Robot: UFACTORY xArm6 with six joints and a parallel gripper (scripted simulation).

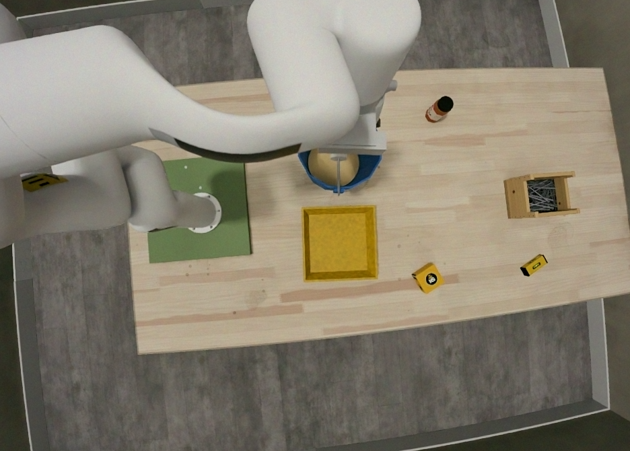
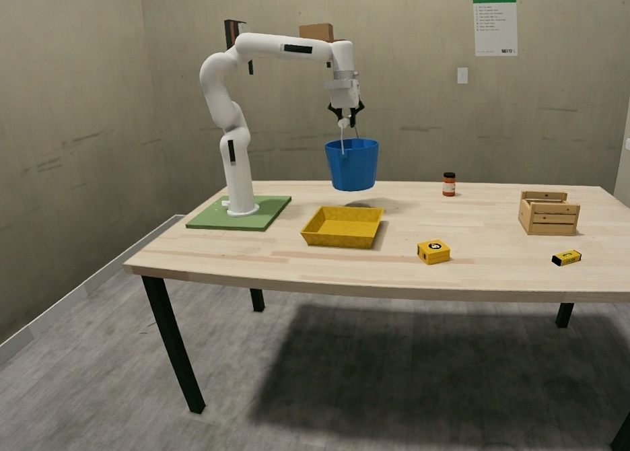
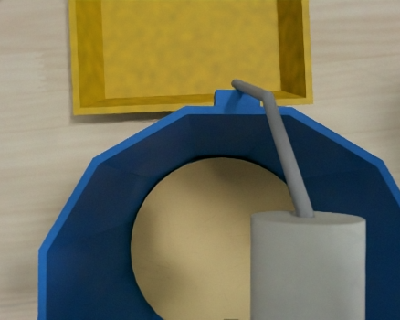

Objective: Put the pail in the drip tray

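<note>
My gripper (image 2: 345, 121) is shut on the grey grip of the blue pail's wire handle (image 3: 284, 151). The blue pail (image 1: 367, 170) (image 2: 352, 163) (image 3: 206, 137) hangs upright in the air, well above the table. The yellow drip tray (image 1: 313, 242) (image 2: 342, 226) (image 3: 188, 50) lies on the table, empty, just in front of the pail. In the wrist view the pail's near rim overlaps the tray's back edge. In the overhead view the arm hides the gripper and the back of the pail.
An orange jar (image 1: 438, 109) (image 2: 448, 184) stands behind and right of the pail. A wooden crate (image 1: 541, 194) (image 2: 548, 213) of nails is at the far right. A yellow box (image 1: 427, 277) (image 2: 433, 251) and a small yellow level (image 1: 533, 265) (image 2: 565, 257) lie near the front. The green base plate (image 1: 213, 217) is at the left.
</note>
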